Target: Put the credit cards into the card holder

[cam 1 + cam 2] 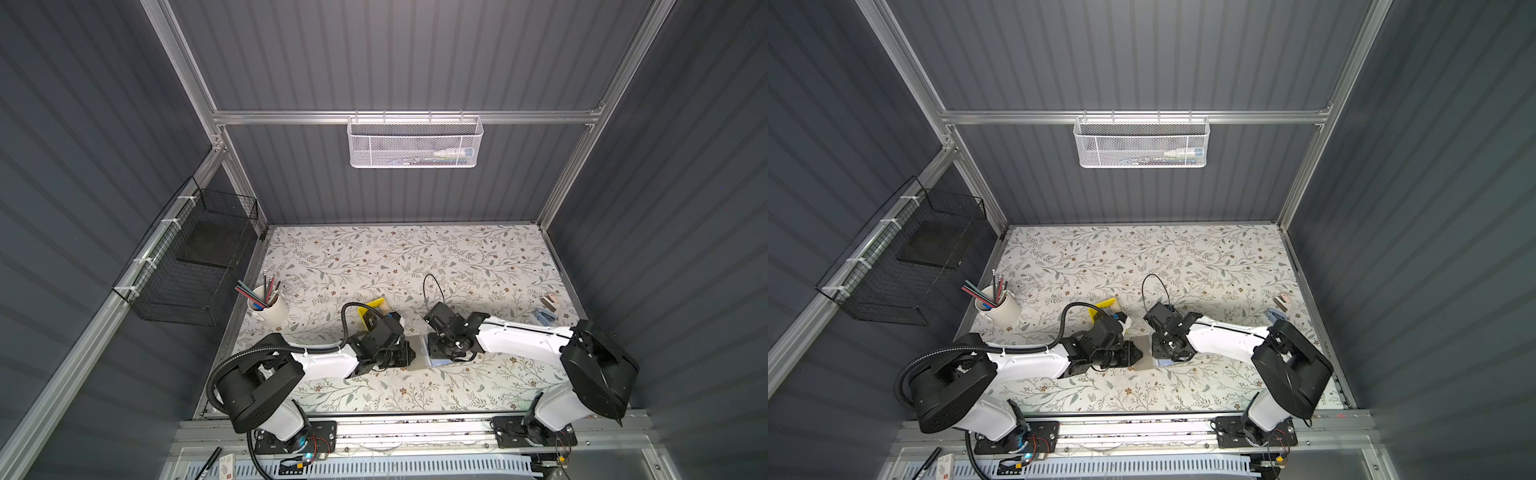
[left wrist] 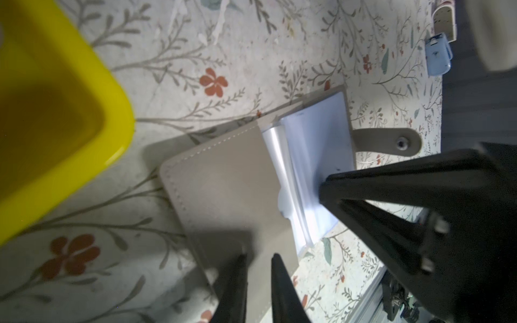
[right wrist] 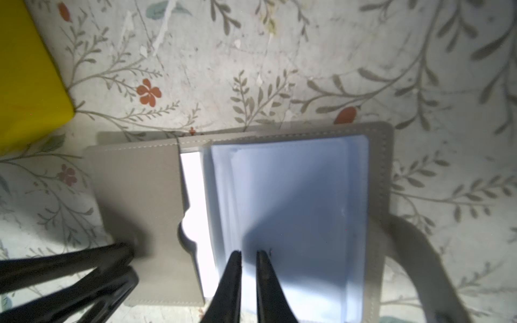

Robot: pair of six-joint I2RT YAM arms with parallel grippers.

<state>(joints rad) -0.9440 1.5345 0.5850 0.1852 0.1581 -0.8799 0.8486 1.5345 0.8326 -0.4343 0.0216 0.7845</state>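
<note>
The card holder [image 1: 419, 352] [image 1: 1143, 351] lies open on the floral table between both arms. Its grey flap [image 2: 223, 190] [image 3: 140, 195] is on the left, its bluish sleeves [image 2: 316, 139] [image 3: 293, 195] on the right, and the snap strap [image 2: 391, 141] sticks out beyond them. My left gripper [image 2: 259, 255] [image 1: 409, 353] rests its tips on the grey flap, jaws nearly together with nothing between. My right gripper [image 3: 249, 251] [image 1: 434, 353] presses its tips on the sleeves, also shut. The credit cards [image 1: 369, 321], black with a tan edge, lie in the yellow tray [image 1: 376, 302], partly hidden by my left wrist.
The yellow tray [image 2: 56, 112] [image 3: 25, 70] stands just behind the holder's left side. A white cup of pens [image 1: 269, 311] is at the far left. A pink clip [image 1: 550, 302] and a blue clip [image 1: 544, 316] lie at the right edge. Wire baskets hang on the walls.
</note>
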